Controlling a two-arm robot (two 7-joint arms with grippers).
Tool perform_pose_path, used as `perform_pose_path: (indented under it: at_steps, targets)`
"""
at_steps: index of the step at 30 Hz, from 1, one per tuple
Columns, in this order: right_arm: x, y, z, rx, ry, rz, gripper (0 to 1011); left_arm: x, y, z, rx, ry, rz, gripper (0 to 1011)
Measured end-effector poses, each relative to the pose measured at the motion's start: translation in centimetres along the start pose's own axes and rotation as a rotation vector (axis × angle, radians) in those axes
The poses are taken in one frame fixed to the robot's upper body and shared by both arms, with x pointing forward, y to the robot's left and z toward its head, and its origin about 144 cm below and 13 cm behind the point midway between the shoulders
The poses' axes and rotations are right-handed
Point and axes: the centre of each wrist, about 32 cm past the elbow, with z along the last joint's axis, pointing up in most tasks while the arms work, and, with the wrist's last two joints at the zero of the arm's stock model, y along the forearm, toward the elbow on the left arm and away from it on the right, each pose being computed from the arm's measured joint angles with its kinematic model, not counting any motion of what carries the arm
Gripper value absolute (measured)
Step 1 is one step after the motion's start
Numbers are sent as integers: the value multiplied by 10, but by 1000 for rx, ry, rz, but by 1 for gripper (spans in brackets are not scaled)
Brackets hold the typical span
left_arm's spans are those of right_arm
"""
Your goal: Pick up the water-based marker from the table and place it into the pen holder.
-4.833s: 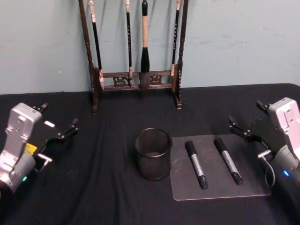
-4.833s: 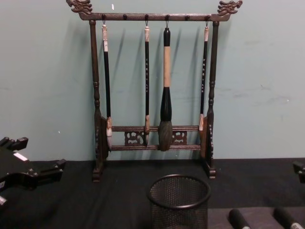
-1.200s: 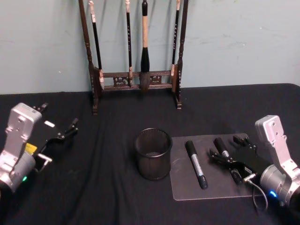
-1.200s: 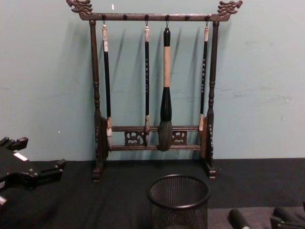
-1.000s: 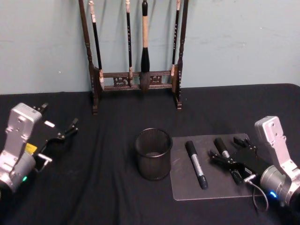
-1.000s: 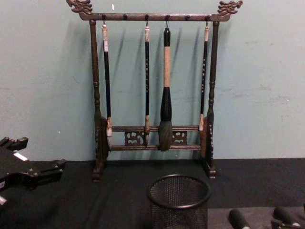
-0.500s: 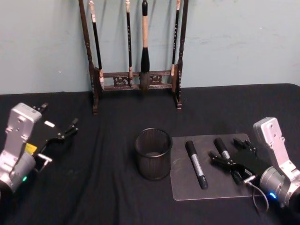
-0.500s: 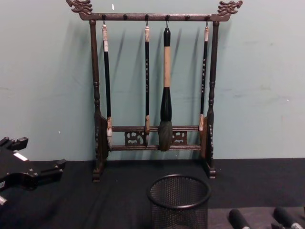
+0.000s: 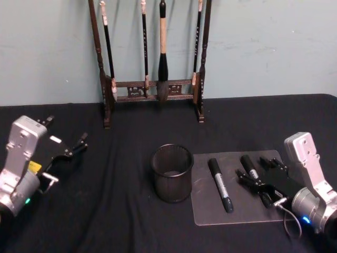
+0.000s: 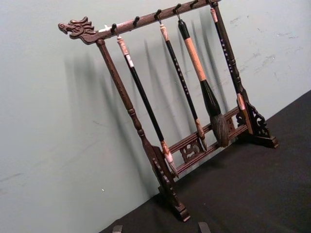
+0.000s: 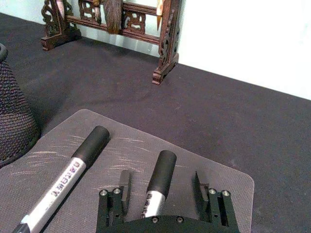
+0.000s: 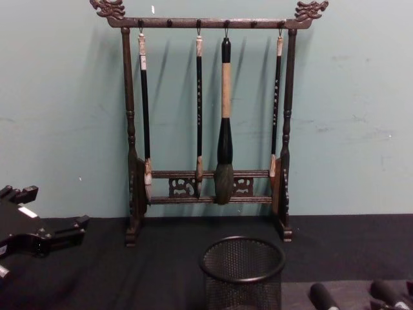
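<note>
The pen holder (image 9: 172, 173) stands upright on the black cloth. Just to its right lies a clear mat (image 9: 205, 212), whose near edge almost meets the cup's base. Two black markers lie flat on that mat, side by side but apart. The second marker (image 9: 220, 184) is the nearer one to the pen holder. The water-based marker (image 9: 248, 165) lies farther right of it, cap end pointing away from the robot.

The right gripper (image 9: 253, 167) is down at the mat, right of the pen holder, and wide open. One finger sits on each side of the water-based marker's barrel. In the right wrist view there is a gap on both sides, so it grips nothing.

The left gripper (image 9: 67, 128) hangs well to the left of the pen holder, also open and empty.
</note>
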Motion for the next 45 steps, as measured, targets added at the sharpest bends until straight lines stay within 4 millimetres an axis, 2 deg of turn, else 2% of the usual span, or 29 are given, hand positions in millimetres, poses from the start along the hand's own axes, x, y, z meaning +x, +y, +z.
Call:
perform_pose_path:
  at_steps: [14,15,17,18,20,35,45]
  targets:
    - [0,0,0,1,0,0,449,0,0,0,0,0,0,1009]
    - [0,0,0,1,0,0,386,0,0,0,0,0,0,1009]
    - [0,0,0,1,0,0,346,0,0,0,0,0,0,1009]
    - [0,0,0,2,0,0,286,0,0,0,0,0,0,1009]
    - [0,0,0,2,1,0,253,0,0,0,0,0,0,1009]
    - [0,0,0,8,6,2,237,0,0,0,0,0,0,1009]
    - [2,-5,-4,115,68,34,238,0,0,0,0,0,0,1009]
